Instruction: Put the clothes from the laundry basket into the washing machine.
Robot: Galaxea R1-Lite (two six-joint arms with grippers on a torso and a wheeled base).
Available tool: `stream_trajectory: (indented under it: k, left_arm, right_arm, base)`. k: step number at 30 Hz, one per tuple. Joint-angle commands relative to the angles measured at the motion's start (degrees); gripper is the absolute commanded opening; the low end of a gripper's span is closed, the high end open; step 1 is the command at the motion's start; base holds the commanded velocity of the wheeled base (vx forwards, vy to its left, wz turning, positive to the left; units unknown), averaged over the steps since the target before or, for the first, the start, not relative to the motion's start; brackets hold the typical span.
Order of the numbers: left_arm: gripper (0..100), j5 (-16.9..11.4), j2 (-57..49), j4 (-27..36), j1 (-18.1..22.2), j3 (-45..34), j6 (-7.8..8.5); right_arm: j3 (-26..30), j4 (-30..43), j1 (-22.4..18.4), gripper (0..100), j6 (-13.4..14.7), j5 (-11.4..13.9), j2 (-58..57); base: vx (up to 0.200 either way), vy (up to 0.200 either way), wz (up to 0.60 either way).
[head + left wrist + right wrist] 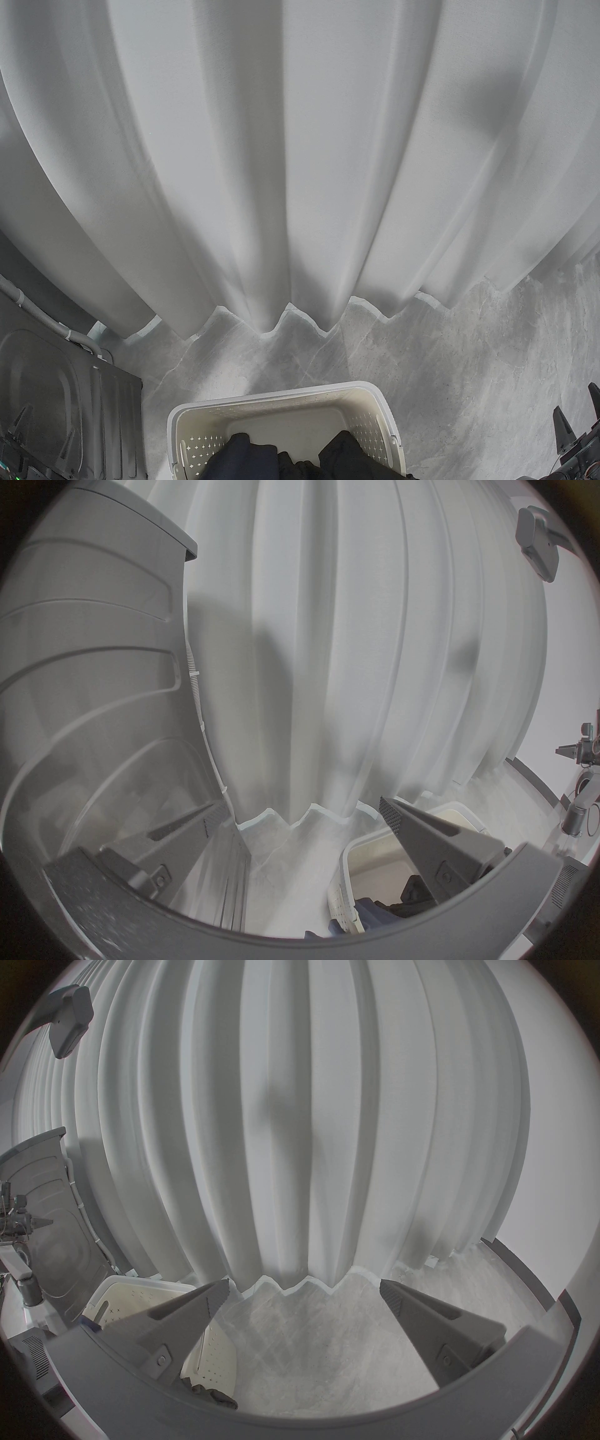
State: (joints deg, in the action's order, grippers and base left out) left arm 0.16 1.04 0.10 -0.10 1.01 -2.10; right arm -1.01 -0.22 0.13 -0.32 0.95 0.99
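Head view, left arm (22, 426), right arm (564, 431) flank laundry basket (294, 430), jaws spread empty.

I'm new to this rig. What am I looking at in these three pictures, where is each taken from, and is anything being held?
This is a two-armed robot on wheels. One picture looks down from its head; the other two come from cameras on its wrists, each looking out past its own pincer. On the floor stands a white laundry basket with dark clothes inside. The grey washing machine is on the robot's left, with a white curtain behind. The left pincer and right pincer are both open and hold nothing.
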Motion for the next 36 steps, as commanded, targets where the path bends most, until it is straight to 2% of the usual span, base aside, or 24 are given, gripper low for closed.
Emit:
stream_trajectory:
  k: [1,36]
  left_arm:
    - [100,0.02,-0.68,-0.01,0.01,-0.84,0.08]
    - [100,0.02,-0.68,-0.01,0.01,-0.92,-0.10]
  right_arm:
    - [1.01,-0.04,-0.05,100,-0.03,0.02,-0.46]
    - [1.01,-0.04,-0.05,100,-0.03,0.02,-0.46]
  base:
    - [-0.200,0.000,0.00]
    - [-0.200,0.000,0.00]
